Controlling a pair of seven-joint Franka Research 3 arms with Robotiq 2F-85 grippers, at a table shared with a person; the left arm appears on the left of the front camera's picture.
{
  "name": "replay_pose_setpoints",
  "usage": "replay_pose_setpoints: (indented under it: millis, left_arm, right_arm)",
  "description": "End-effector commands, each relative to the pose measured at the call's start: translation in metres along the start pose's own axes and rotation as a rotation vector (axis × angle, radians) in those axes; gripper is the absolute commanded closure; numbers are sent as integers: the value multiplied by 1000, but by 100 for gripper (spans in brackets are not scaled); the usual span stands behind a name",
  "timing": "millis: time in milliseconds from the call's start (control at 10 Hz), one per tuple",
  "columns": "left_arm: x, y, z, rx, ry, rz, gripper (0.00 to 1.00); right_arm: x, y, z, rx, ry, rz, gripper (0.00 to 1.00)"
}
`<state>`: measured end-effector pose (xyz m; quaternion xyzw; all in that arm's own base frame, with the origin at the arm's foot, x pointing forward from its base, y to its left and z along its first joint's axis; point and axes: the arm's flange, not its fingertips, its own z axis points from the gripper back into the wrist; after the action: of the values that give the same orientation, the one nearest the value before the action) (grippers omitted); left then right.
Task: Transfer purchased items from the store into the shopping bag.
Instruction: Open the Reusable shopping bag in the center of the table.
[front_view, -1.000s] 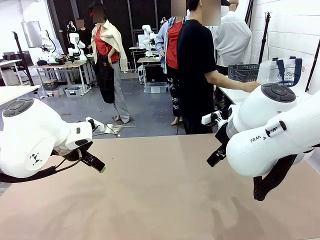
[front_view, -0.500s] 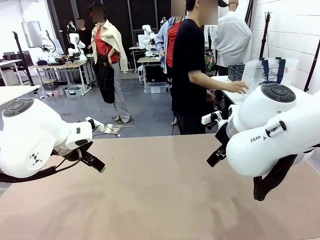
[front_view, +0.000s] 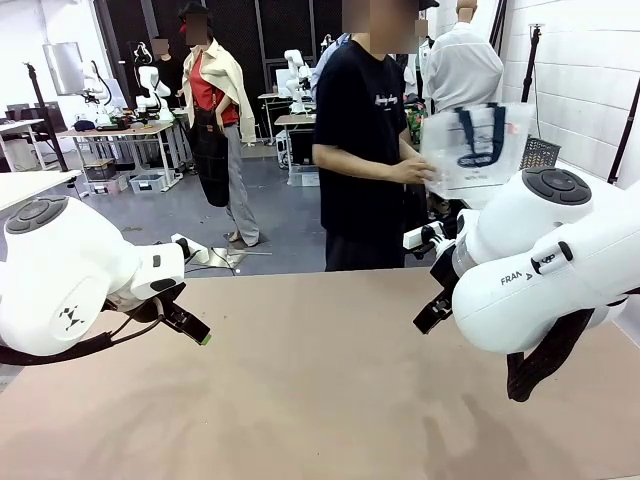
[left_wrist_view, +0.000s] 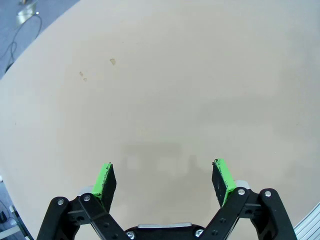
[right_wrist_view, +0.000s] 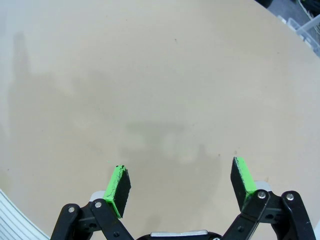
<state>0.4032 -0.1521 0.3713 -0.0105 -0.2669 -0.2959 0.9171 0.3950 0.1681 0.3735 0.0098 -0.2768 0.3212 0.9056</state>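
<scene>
My left claw (left_wrist_view: 162, 169) is spread wide, its green pads (left_wrist_view: 106, 179) well apart and holding nothing. It hangs above the tan tabletop (front_view: 320, 400). In the left wrist view I see its faint shadow on the surface below, plus a few small specks (left_wrist_view: 112, 61) farther out. From the front, the left arm (front_view: 70, 275) sits folded at the left side of the tabletop, with the claw angled down and toward the middle.

My right claw (right_wrist_view: 179, 172) is spread just as wide, pads apart and holding nothing. It too hangs above the tabletop without touching it, and its shadow falls on the surface just past the pads. From the front, the right arm (front_view: 560, 260) bulks large at the right side, the claw's black end pointing down and inward.

The bag (front_view: 470, 150) is off my tabletop, up in the air. A person (front_view: 365, 140) in a black T-shirt stands beyond the far edge, right of the middle, and holds it at chest height with one hand (front_view: 415, 172) at its left edge. It hangs upright, translucent, with navy handles (front_view: 478, 135) lying down its front face. It is well apart from both claws; in the front view it shows above my right arm. I cannot tell what is inside it, because the plastic is too cloudy from here. A dark mesh basket (front_view: 540, 152) shows just behind the bag's right edge.
</scene>
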Motion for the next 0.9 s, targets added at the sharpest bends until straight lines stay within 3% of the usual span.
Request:
replay_pose_setpoints:
  millis: [0,800]
  left_arm:
    - [0,1,0,1,0,2,0]
    - [0,1,0,1,0,2,0]
  right_arm:
    - [0,0,0,0,0,0,0]
    - [0,0,0,0,0,0,0]
